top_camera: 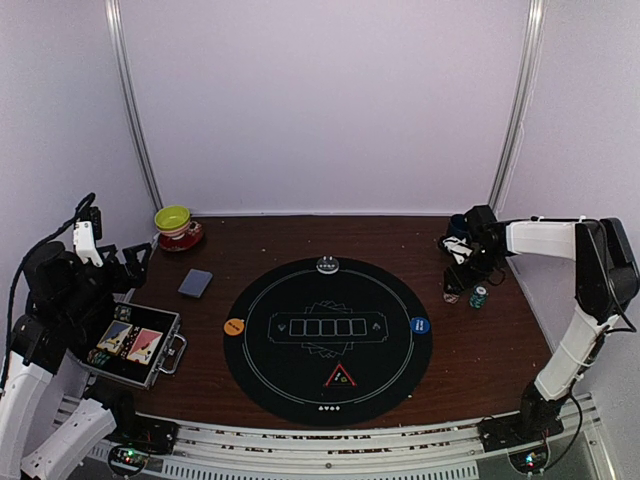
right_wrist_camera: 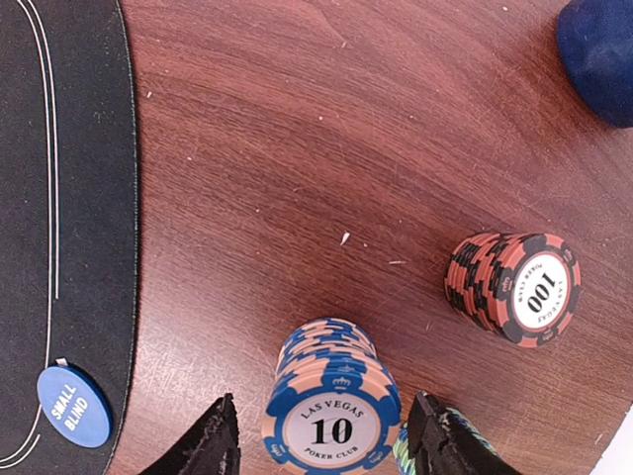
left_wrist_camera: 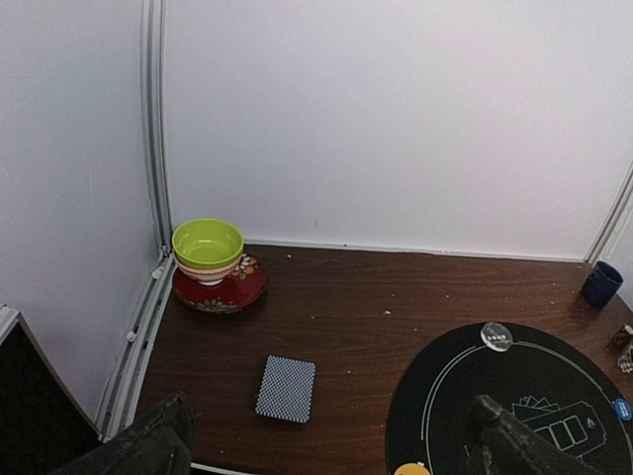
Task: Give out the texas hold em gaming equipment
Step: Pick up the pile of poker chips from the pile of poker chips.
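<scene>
In the right wrist view my right gripper (right_wrist_camera: pixel 326 445) is open, its fingers on either side of a blue "10" chip stack (right_wrist_camera: pixel 331 401) without touching it. A red-black "100" stack (right_wrist_camera: pixel 514 287) stands to its right. A green-striped stack (right_wrist_camera: pixel 400 457) peeks out behind the right finger. The top view shows this gripper (top_camera: pixel 458 276) at the table's right, with a green stack (top_camera: pixel 479 296) beside it. The grey-blue deck (left_wrist_camera: pixel 286 389) lies on the wood ahead of my open, empty left gripper (left_wrist_camera: pixel 326 450). The mat (top_camera: pixel 300 380) carries the orange button (top_camera: pixel 234 327), the blue button (top_camera: pixel 420 325) and the red triangle (top_camera: pixel 340 377).
A yellow-green bowl (top_camera: pixel 173 219) on a red saucer stands at the back left. A dark blue mug (right_wrist_camera: pixel 598 49) stands behind the chips. An open metal case (top_camera: pixel 135 345) with cards lies at the front left. A clear disc (top_camera: pixel 328 265) sits on the mat's far edge.
</scene>
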Available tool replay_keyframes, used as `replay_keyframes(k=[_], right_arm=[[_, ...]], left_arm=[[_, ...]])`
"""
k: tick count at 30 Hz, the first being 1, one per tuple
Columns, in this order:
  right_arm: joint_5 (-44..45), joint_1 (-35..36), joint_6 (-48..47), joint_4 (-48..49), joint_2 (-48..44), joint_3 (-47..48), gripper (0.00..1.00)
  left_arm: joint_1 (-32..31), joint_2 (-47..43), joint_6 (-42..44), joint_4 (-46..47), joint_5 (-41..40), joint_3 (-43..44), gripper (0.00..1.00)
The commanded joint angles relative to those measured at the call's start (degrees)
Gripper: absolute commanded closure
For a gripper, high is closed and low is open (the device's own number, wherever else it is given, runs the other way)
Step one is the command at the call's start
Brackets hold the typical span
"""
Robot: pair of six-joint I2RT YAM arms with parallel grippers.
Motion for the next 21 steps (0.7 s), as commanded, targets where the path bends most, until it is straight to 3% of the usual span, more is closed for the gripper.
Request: replay_keyframes(k=[1,7,15,21], right_arm=[[0.28,-0.26,-0.03,0.20,1.01,0.74,0.40],[0.24,-0.27,-0.03,0.34,1.06,0.76,0.41],[0.24,-0.27,-0.13,0.42,0.97,0.75,0.51],[0.36,-0.27,-0.28,0.47,0.83,0.68,0.65]], left_arm=[[0.66,-0.61,0.60,3.00,0.74,-0.26,0.02],[0.80,-0.63,0.55,3.00,0.84,-0.26,0.02],[0.82,-0.69,0.51,3.00,0.86,-0.26,0.02],[0.90,-0.72,0.51,3.00,0.83,-0.26,0.02]])
